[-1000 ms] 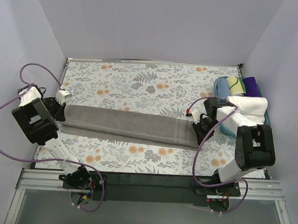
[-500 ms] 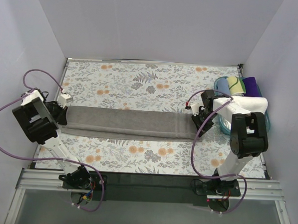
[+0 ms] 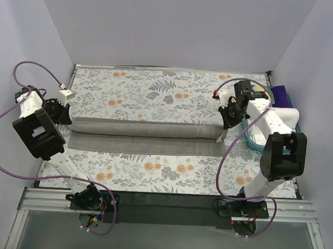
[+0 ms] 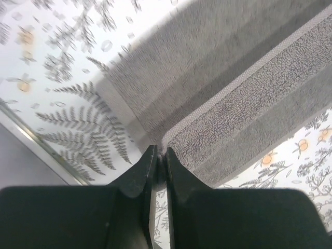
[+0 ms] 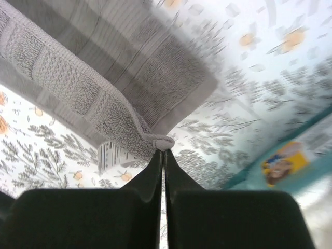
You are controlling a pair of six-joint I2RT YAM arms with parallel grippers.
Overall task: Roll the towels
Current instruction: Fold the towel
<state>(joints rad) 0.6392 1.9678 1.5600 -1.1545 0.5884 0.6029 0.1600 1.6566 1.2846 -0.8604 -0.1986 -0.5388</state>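
Note:
A long grey-brown towel [image 3: 146,136] lies across the floral table covering [image 3: 151,90], stretched left to right. Its far long edge is lifted and carried toward the far side, so the cloth folds lengthwise. My left gripper [image 3: 65,115] is shut on the towel's left corner, which shows pinched between the jaws in the left wrist view [image 4: 162,154]. My right gripper [image 3: 225,121] is shut on the right corner, a small bunched tip at the jaw tips in the right wrist view [image 5: 164,143]. The towel [image 4: 244,93] hangs slack from both grips.
A teal basket [image 3: 249,137] at the right edge holds rolled cloths: a white one [image 3: 278,120], a purple one [image 3: 280,94] and a patterned one [image 3: 262,91]. Purple cables loop off both arms. Side walls stand close at left and right.
Both grippers have lifted the towel's far corners and moved them toward the far side. The towel is still folded over lengthwise.

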